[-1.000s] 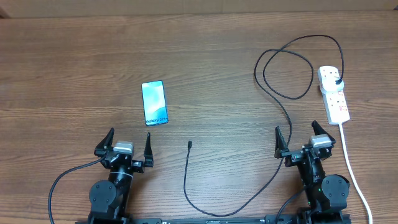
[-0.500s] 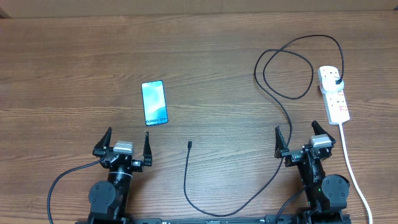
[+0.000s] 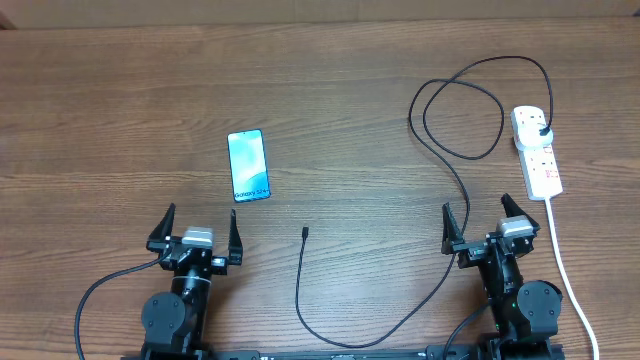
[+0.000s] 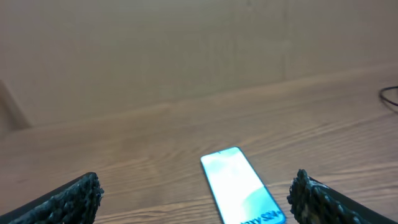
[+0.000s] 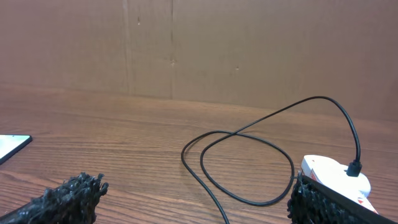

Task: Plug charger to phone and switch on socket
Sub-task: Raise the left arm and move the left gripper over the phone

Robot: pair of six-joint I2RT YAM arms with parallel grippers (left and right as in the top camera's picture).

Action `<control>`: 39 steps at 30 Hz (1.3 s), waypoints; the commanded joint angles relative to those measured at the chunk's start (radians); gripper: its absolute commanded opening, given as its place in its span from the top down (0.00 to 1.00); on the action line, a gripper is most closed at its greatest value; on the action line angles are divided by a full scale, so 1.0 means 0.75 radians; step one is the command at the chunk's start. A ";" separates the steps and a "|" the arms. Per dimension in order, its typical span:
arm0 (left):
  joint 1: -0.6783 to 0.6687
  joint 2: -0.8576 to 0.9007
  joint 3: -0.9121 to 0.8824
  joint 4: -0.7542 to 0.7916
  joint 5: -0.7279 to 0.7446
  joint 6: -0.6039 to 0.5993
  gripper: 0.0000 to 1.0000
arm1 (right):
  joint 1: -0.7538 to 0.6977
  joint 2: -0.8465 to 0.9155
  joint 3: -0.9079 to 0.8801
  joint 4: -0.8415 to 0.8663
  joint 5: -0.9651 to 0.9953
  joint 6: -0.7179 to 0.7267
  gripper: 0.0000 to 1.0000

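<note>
**Overhead.** The phone (image 3: pixel 249 166) lies flat, screen up, at about 10 o'clock from the middle of the table (image 3: pixel 120 100). It sits at roughly 1 o'clock from the left end effector (image 3: pixel 200 212), near enough that this arm looks the likelier one to steady it. The charger (image 3: pixel 299 290) has its plug (image 3: pixel 541 131) already seated in the socket (image 3: pixel 538 152), far out at 3 o'clock. From there the cable loops wide, sweeps past the near edge and rises to its connector tip (image 3: pixel 305 232). The tip lies loose at 5 o'clock from the phone and apart from it. The socket's white cord (image 3: pixel 565 270) runs off toward 6 o'clock. The right end effector (image 3: pixel 478 206) sits at 7 o'clock from the socket, close to the switches. Both end effectors are spread wide and hold nothing. My judgement is that no step has begun.

**Left wrist.** The phone (image 4: pixel 241 185) fills the lower centre, between the two dark fingers (image 4: pixel 68 199). The fingers are far apart and touch nothing.

**Right wrist.** The charger (image 5: pixel 249 140) loop lies ahead at 12 o'clock. The socket (image 5: pixel 336 173) is at 3 o'clock, with the plug (image 5: pixel 354 168) upright in it. A corner of the phone (image 5: pixel 11 146) shows at 9 o'clock. The fingers (image 5: pixel 68 199) stand wide apart and empty. I cannot tell from here whether the switches are on.
</note>
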 commanded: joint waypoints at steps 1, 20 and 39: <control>0.006 -0.012 0.072 -0.083 0.098 -0.107 0.00 | 0.007 0.003 -0.014 0.008 0.002 -0.007 0.00; 0.006 0.798 1.286 -0.978 0.515 -0.256 0.00 | 0.007 0.003 -0.014 0.008 0.002 -0.007 0.00; 0.003 1.862 2.048 -1.563 0.638 -0.275 0.00 | 0.007 0.004 -0.014 0.008 0.002 -0.007 0.00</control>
